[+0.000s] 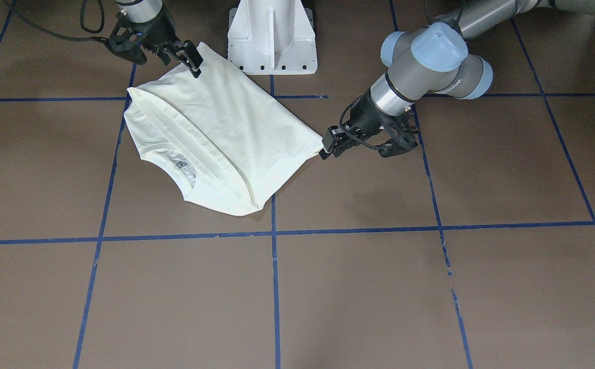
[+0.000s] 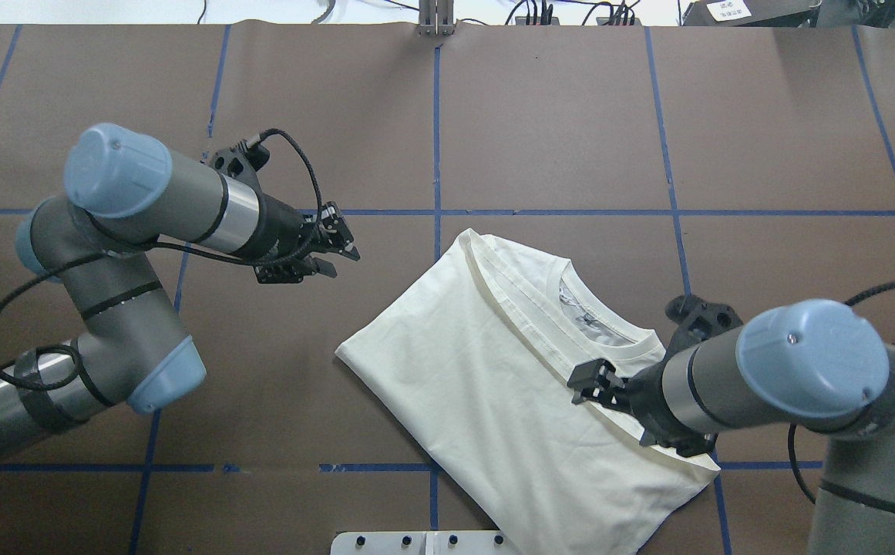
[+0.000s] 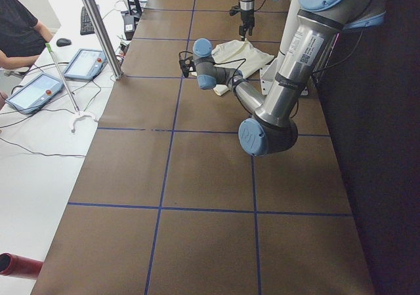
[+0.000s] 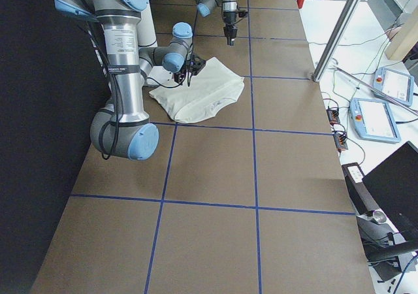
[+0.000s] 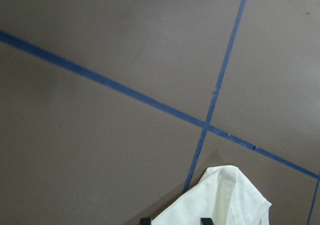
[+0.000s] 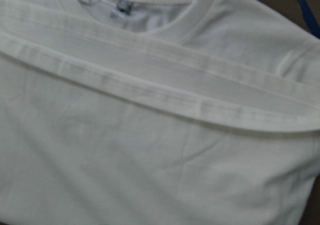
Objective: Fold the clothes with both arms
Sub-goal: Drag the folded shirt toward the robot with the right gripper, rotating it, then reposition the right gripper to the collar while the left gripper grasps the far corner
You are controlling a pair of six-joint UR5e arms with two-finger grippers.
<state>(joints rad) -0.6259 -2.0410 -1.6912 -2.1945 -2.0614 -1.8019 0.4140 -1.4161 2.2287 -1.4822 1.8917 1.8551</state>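
The left gripper point(image 1: 324, 148) hangs just beside the folded T-shirt point(image 1: 236, 123) corner.

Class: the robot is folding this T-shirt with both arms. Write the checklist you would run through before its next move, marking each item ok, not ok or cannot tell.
1. T-shirt lies flat on the table, with no sleeve sticking out: ok.
2. Folded-over hem runs fairly straight and stops short of the collar: ok.
3. Left gripper is open, raised off the shirt's corner and holds no cloth: ok.
4. Right gripper hovers over the shirt near the hem; free of cloth: cannot tell.
5. Shirt's edge is clear of the white pedestal base: cannot tell, as they lie very close.
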